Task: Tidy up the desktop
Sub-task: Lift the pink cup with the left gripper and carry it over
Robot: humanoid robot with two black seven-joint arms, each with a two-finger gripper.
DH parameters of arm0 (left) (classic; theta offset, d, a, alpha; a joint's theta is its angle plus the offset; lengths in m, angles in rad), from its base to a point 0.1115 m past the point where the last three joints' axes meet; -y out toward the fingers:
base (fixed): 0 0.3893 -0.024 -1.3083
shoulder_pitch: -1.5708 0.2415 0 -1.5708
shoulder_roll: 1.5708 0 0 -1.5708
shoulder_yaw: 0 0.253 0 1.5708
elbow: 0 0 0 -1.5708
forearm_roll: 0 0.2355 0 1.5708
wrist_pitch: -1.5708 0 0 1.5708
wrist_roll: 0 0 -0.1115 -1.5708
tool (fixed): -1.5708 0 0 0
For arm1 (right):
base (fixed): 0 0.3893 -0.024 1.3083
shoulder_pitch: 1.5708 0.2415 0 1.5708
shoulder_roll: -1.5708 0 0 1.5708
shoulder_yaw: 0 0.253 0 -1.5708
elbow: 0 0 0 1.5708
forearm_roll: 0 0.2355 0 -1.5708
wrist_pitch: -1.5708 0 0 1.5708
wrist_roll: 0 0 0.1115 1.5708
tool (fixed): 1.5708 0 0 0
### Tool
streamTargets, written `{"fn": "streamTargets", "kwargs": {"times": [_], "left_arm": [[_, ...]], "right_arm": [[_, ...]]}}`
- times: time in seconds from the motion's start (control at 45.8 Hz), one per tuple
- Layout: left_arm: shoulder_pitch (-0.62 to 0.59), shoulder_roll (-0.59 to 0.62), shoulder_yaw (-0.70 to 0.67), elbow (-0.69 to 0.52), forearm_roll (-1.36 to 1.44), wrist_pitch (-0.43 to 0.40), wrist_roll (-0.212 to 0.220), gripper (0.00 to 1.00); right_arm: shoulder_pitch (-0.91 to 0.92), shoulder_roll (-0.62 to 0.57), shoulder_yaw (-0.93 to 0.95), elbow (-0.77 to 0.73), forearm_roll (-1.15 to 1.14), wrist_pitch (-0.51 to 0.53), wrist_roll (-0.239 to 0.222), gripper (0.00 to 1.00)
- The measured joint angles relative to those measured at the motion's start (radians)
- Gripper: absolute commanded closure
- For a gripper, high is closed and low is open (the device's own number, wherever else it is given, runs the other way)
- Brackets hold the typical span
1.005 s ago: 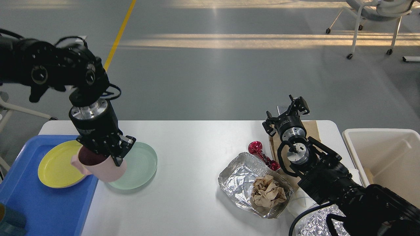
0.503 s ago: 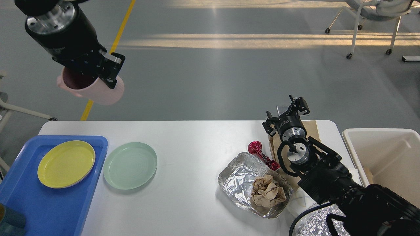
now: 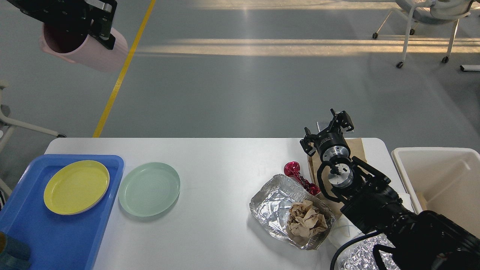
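The white desktop (image 3: 217, 168) fills the lower part of the head view. My left gripper (image 3: 92, 32) is high above the table's far left, near the top edge of the view. It is shut on the rim of a pink cup (image 3: 93, 52), which hangs tilted. My right gripper (image 3: 329, 129) is over the table's far right edge, open and empty, above a brown paper sheet (image 3: 358, 147). A green plate (image 3: 149, 188) lies on the desktop beside a blue tray (image 3: 56, 240). A yellow plate (image 3: 77, 186) lies in the tray.
A foil tray (image 3: 270, 202) holds a crumpled brown paper ball (image 3: 305, 219). A shiny red wrapper (image 3: 296, 172) lies behind it. An off-white bin (image 3: 431, 157) stands at the right. Crumpled foil (image 3: 360, 255) sits at the bottom right, a teal cup (image 3: 11, 253) at the bottom left.
My left gripper has lifted the pink cup from beside the plates, up and to the left, to the top of the view. The right arm has not moved.
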Motion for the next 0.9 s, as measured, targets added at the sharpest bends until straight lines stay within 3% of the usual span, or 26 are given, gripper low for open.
{"fn": "streamTargets", "kwargs": {"times": [0.175,0.524,0.721,0.896], "left_arm": [[0.174,-0.021,0.010,0.014,0.025,0.000,0.012,1.00],[0.649,-0.039,0.035,0.082,0.170,0.001,0.028,1.00],[0.851,-0.039,0.036,0.123,0.204,0.003,0.066,1.00],[0.974,-0.040,0.036,0.143,0.207,0.132,0.096,1.00]], "right_arm": [[0.000,0.000,0.000,0.000,0.000,0.000,0.000,0.00],[0.000,0.000,0.000,0.000,-0.001,0.000,0.000,0.00],[0.000,0.001,0.000,0.000,-0.001,0.000,0.000,0.00],[0.000,0.001,0.000,0.000,-0.001,0.000,0.001,0.00]]}}
